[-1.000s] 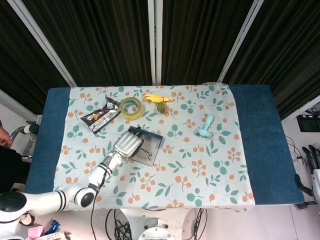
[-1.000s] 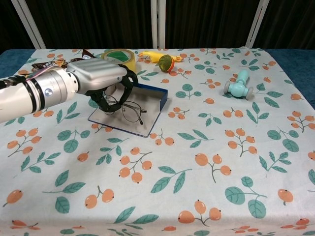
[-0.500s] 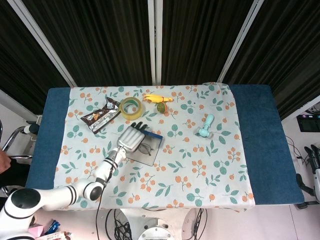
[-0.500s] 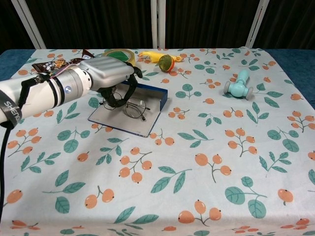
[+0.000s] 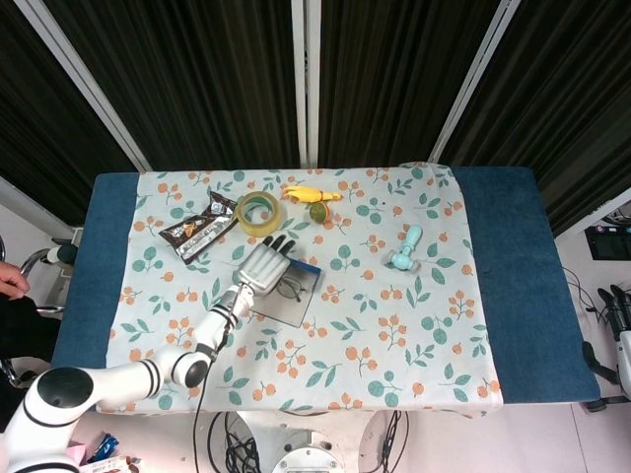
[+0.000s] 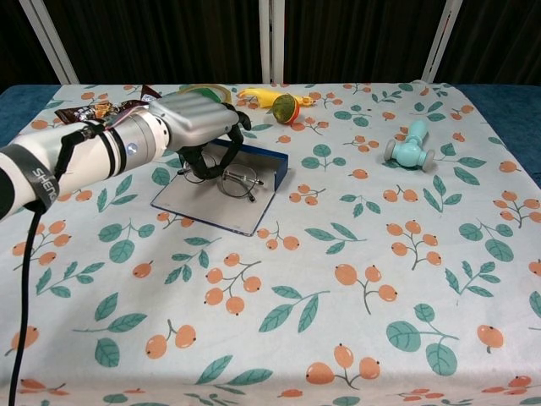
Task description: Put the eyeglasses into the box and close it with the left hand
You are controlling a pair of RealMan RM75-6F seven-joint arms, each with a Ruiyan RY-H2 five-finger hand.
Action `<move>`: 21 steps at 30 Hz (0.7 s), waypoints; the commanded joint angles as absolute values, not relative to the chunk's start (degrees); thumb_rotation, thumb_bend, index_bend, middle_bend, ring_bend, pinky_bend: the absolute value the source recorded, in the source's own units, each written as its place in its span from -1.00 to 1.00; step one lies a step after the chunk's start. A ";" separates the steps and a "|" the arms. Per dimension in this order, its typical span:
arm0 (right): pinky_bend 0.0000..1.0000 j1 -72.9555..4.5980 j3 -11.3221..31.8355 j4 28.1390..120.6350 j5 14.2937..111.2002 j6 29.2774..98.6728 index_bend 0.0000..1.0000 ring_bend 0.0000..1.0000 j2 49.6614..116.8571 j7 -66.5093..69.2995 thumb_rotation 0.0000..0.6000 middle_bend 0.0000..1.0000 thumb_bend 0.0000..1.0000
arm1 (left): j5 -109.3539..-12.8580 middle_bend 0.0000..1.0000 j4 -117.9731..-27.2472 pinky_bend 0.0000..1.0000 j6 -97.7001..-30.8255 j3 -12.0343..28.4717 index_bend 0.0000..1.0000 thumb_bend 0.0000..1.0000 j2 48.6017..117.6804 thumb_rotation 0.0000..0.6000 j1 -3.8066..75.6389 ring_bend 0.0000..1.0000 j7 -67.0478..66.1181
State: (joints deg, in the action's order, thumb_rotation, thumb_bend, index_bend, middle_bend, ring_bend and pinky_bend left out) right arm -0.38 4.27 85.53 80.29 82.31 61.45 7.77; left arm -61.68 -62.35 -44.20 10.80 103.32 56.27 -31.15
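- The left hand [image 6: 193, 120], upper left of centre in the chest view, curls its fingers [image 6: 201, 164] down around the eyeglasses [image 6: 234, 180], grasping them.
- The eyeglasses sit over the open blue box [image 6: 254, 161], against its raised wall.
- The right hand is partly in sight at the head view's right edge.

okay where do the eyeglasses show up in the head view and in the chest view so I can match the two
Head view: eyeglasses left of centre, on the open box, beside the left hand.
Chest view: eyeglasses upper left, under that hand's fingers.
Shared landmark: the tape roll just behind the box.
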 commanded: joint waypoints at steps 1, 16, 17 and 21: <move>-1.00 -0.51 4.31 85.39 80.21 82.06 -1.00 -1.00 61.52 7.89 1.00 -1.00 -0.35 | -62.01 -0.80 -61.28 -0.62 -44.05 10.85 0.35 -0.21 103.81 1.00 56.80 -0.85 -30.82; -1.00 -1.01 4.56 85.77 79.45 80.92 -1.00 -1.00 61.25 7.45 1.00 -1.00 -0.35 | -66.15 -0.83 -58.42 -0.62 -44.45 10.03 -0.18 -0.22 104.81 1.00 57.48 -0.85 -26.08; -1.00 -1.02 4.59 85.82 79.39 80.89 -1.00 -1.00 61.22 7.41 1.00 -1.00 -0.35 | -66.37 -0.83 -58.38 -0.62 -44.52 10.03 -0.25 -0.23 104.79 1.00 57.49 -0.85 -25.77; -1.00 -1.01 4.64 86.08 79.29 80.92 -1.00 -1.00 61.03 7.24 1.00 -1.00 -0.35 | -67.34 -0.85 -58.18 -0.62 -45.33 10.08 -0.54 -0.24 104.72 1.00 57.34 -0.85 -24.61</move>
State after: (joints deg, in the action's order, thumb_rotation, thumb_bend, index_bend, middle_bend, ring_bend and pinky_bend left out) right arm -1.01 4.64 86.08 79.29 80.92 61.03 7.24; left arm -67.25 -58.24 -45.23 10.07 104.74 57.38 -24.72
